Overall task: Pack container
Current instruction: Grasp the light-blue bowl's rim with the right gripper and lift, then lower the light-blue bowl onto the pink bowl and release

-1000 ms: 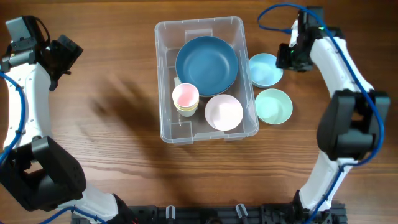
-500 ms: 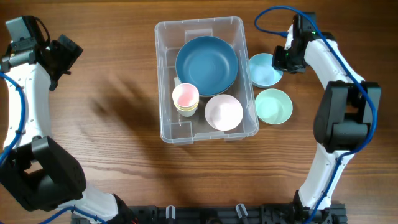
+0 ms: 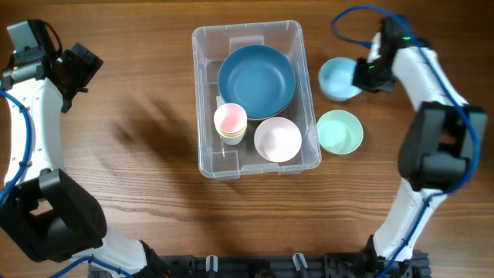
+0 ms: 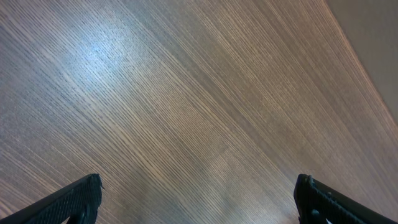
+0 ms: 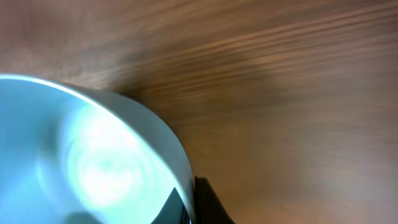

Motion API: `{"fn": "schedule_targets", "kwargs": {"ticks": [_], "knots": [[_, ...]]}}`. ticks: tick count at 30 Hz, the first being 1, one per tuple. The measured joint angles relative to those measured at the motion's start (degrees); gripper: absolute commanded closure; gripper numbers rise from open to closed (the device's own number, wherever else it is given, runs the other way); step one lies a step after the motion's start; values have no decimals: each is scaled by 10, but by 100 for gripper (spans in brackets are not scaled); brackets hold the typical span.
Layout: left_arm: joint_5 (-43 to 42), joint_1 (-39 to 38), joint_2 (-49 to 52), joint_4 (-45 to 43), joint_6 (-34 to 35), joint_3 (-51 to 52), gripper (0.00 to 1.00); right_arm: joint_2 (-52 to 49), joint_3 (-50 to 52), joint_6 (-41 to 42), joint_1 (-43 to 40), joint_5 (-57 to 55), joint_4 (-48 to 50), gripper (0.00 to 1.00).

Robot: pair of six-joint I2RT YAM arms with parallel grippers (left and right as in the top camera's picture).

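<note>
My left hand (image 4: 199, 200) is parked over bare table (image 3: 139, 131) at the far left, its fingers spread wide and holding nothing. The container (image 3: 210, 154) sits mid-table and is partly packed. It holds a dark blue plate (image 3: 256, 79) at the far end, a stack of cups (image 3: 230, 122) with a pink one on top, and a pale pink bowl (image 3: 278, 139) at the near right. A mint green bowl (image 3: 340, 131) waits on the table just right of the container.

The light blue bowl (image 3: 338, 79) is what changed. A second ago it lay against the container's right wall; now it has shifted right and stands clear of it. My right hand (image 3: 367, 75) is pinching its rim, with one finger either side in the wrist view. I read that as picked up and ready to carry into the container.
</note>
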State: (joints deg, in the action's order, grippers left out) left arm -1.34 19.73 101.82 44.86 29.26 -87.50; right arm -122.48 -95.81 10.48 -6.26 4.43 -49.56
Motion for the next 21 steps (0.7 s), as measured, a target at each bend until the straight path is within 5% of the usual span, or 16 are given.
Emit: {"fn": "schedule_targets", "kwargs": {"ticks": [6,11,21], "knots": [[0,0,0,0,0,0,0,155,-17,0,-18,-7,-33,96],[0,0,0,0,0,0,0,270,-38,-5,56,0,-87,96],[0,0,0,0,0,0,0,279,-3,-47,241,5,-154,96]]}}
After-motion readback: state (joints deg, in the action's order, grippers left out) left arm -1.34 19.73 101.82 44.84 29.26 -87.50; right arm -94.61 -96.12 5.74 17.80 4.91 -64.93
